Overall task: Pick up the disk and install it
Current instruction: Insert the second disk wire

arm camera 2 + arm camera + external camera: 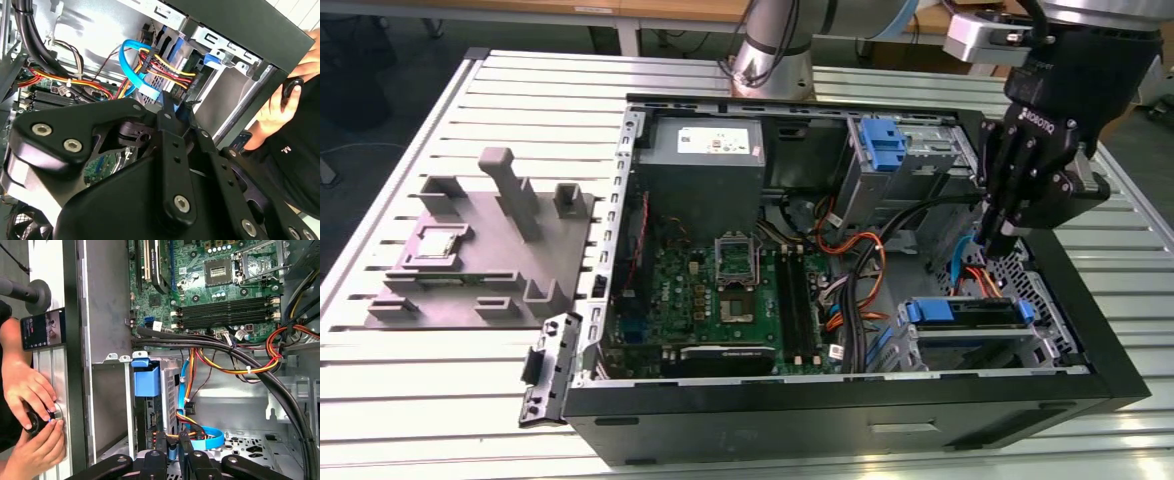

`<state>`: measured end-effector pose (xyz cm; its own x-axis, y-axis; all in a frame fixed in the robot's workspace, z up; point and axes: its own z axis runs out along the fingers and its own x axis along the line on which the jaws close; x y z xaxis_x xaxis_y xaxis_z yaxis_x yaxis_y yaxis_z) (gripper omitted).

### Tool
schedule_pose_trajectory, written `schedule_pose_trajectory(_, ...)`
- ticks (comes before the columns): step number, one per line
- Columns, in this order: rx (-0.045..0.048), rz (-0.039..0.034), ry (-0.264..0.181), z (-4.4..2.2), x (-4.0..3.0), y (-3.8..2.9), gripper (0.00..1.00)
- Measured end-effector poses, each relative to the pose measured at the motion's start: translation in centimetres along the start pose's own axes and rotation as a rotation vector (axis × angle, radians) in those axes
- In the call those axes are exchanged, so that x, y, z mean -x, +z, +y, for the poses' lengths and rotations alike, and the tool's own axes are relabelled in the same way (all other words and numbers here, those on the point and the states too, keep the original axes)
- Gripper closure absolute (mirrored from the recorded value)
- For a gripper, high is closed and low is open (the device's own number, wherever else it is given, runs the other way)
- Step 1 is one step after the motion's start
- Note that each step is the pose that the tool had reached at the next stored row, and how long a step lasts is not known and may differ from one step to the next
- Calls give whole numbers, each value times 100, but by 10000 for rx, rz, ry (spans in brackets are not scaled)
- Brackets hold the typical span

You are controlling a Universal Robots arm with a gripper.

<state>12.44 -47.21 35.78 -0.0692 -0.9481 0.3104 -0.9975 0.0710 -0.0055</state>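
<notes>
In the exterior view my gripper (998,238) hangs inside the computer case (1107,330) by its right wall, above the disk (970,312), which sits dark in its blue carrier in the near-right bay.

In the second wrist view, cables (165,67) crowd just past my gripper (170,107); it is partly open.

In the first wrist view the carrier's blue tab (146,381) stands beside the case wall.

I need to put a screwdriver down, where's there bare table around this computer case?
Bare slatted table lies in front of the grey stand and along the exterior view's left edge. Inside the computer case it is crowded: cables and the claw fill the drive side.
</notes>
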Motion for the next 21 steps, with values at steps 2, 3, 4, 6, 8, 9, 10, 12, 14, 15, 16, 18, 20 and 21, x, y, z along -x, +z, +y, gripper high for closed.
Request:
schedule_pose_trajectory(2,0,-1,0,0,0,1,78)
schedule_pose_trajectory(3,0,-2,0,0,1,2,78)
schedule_pose_trajectory(4,0,-2,0,0,1,2,84)
schedule_pose_trajectory(6,0,2,0,0,1,2,84)
schedule_pose_trajectory(8,0,1,0,0,-4,5,84)
schedule_pose_trajectory(9,0,1,-1,1,-11,7,84)
schedule_pose_trajectory(10,-3,-3,-2,4,-23,10,84)
schedule_pose_trajectory(12,-10,-52,-10,13,-50,20,84)
schedule_pose_trajectory(14,-15,-162,-23,18,-70,31,84)
schedule_pose_trajectory(15,-11,-268,-28,22,-75,36,84)
schedule_pose_trajectory(16,-2,-438,-32,23,-78,38,84)
schedule_pose_trajectory(18,21,-796,-39,25,-84,41,84)
schedule_pose_trajectory(20,31,-933,-40,26,-85,43,84)
schedule_pose_trajectory(21,31,-935,-41,26,-85,44,84)
